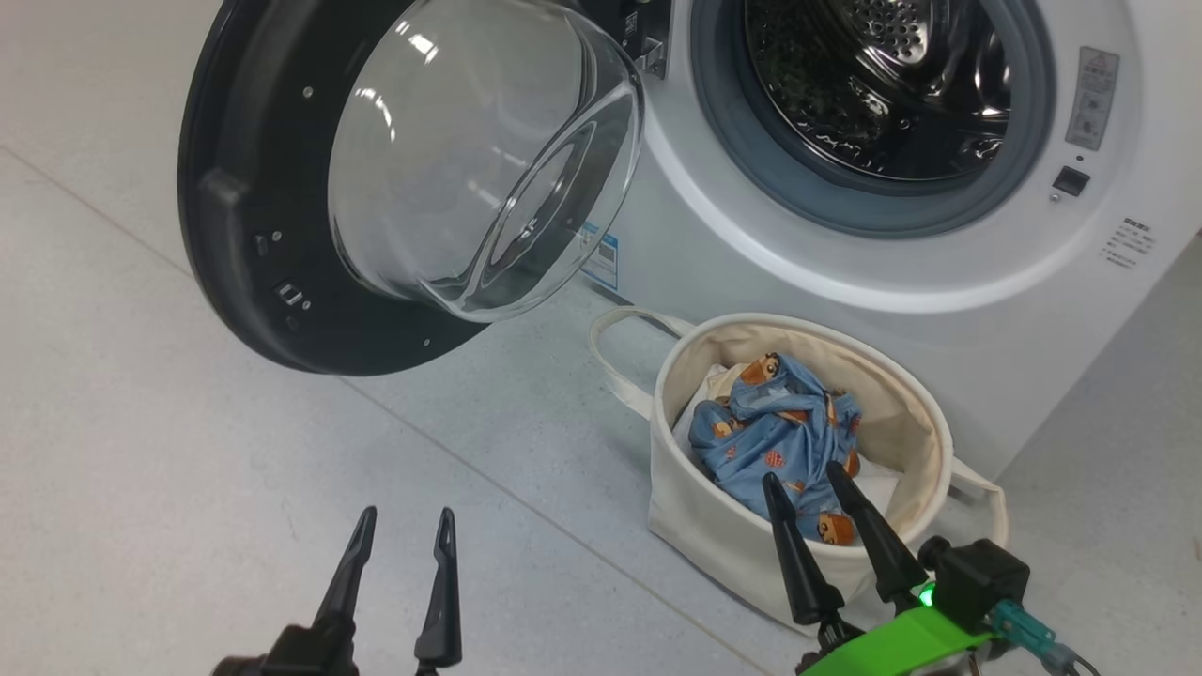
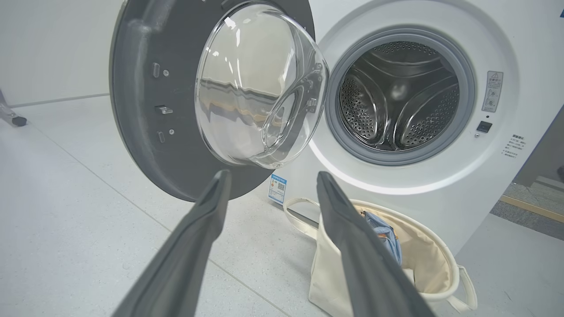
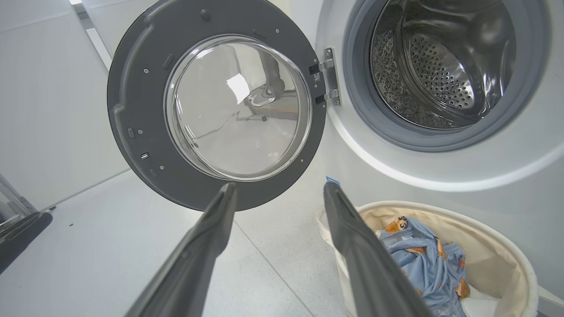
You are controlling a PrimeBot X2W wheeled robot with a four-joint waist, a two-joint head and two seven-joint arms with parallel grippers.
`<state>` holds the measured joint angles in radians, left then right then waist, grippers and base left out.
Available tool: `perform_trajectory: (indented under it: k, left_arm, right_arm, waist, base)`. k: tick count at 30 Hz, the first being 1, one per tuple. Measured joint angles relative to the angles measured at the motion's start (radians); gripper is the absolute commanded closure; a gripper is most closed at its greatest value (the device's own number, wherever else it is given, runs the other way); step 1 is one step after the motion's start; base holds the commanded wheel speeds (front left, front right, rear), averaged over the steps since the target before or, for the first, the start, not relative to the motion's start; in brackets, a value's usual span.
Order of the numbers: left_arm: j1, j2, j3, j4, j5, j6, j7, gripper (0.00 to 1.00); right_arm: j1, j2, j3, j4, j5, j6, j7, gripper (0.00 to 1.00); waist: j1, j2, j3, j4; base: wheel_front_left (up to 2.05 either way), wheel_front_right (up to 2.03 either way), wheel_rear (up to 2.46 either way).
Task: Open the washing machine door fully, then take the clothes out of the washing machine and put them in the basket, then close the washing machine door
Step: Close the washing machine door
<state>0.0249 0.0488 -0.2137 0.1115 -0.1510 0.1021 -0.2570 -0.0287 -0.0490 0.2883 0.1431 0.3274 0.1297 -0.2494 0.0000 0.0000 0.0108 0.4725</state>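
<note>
- Pale grey speckled tile floor [image 1: 188, 488] with thin joint lines across it; a plain light wall stands behind.
- Big white front-loading washing machine [image 1: 939, 310] stands on the floor. A perforated steel drum [image 1: 892, 84] is visible through its round grey-gasketed mouth. A small blue label [image 1: 601, 261] sits low on the front, left of the mouth.
- Large round door [image 1: 235, 235], glossy black rim around a clear bulging glass bowl, is swung out wide on the hinge at the mouth's left side. Its inner face and bowl are turned toward the robot.
- Round cream canvas basket [image 1: 695, 526] with two looped fabric handles [image 1: 620, 347] sits on the floor just in front of the washing machine, below the mouth and right of the door.
- Soft blue clothes [image 1: 779, 432] printed with orange-brown bears lie bunched inside the basket, on top of a plain white sheet [image 1: 693, 421].
- Left gripper [image 1: 407, 513]: released, its two long dark fingers spread apart with nothing between them. It hovers over bare floor, well apart from the basket, and points toward the door's lower rim.
- Right gripper [image 1: 803, 472]: released, fingers spread likewise, nothing held. In the head view its tips overlap the basket's near rim and the clothes; cannot tell whether they touch either. In the right wrist view the basket lies just beside the right-hand finger.
</note>
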Motion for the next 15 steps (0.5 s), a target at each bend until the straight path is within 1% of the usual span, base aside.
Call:
perform_trajectory:
  k: [6,7,10,12,15]
  left_arm:
    - [-0.001,0.000,0.003,-0.035,-0.003,0.002,0.000,0.00]
    - [-0.001,0.000,0.004,-0.043,-0.006,-0.001,0.000,1.00]
    - [-0.001,0.000,0.023,-0.057,-0.045,-0.023,0.000,1.00]
    - [-0.001,-0.001,0.069,-0.072,-0.078,-0.034,0.000,1.00]
    - [-0.002,0.000,0.165,-0.112,-0.118,-0.078,0.000,1.00]
  right_arm:
    - [-0.002,0.000,0.000,0.000,0.000,0.000,0.000,0.00]
    - [-0.002,0.000,0.000,0.001,0.000,0.000,0.000,0.00]
    - [-0.004,0.000,0.000,0.003,0.000,0.000,0.000,0.00]
    - [-0.004,0.000,0.000,0.005,0.000,0.000,0.000,0.00]
    - [-0.005,0.000,0.000,0.006,-0.002,0.000,0.000,0.00]
  waist:
    - [0.0000,0.0000,0.007,0.012]
    - [0.0000,0.0000,0.008,0.014]
    - [0.0000,0.0000,0.014,0.017]
    - [0.0000,0.0000,0.018,0.019]
    - [0.0000,0.0000,0.027,0.020]
  base:
    - [0.00,0.00,0.00]
    - [0.00,0.00,0.00]
    - [0.00,0.00,0.00]
    - [0.00,0.00,0.00]
    - [0.00,0.00,0.00]
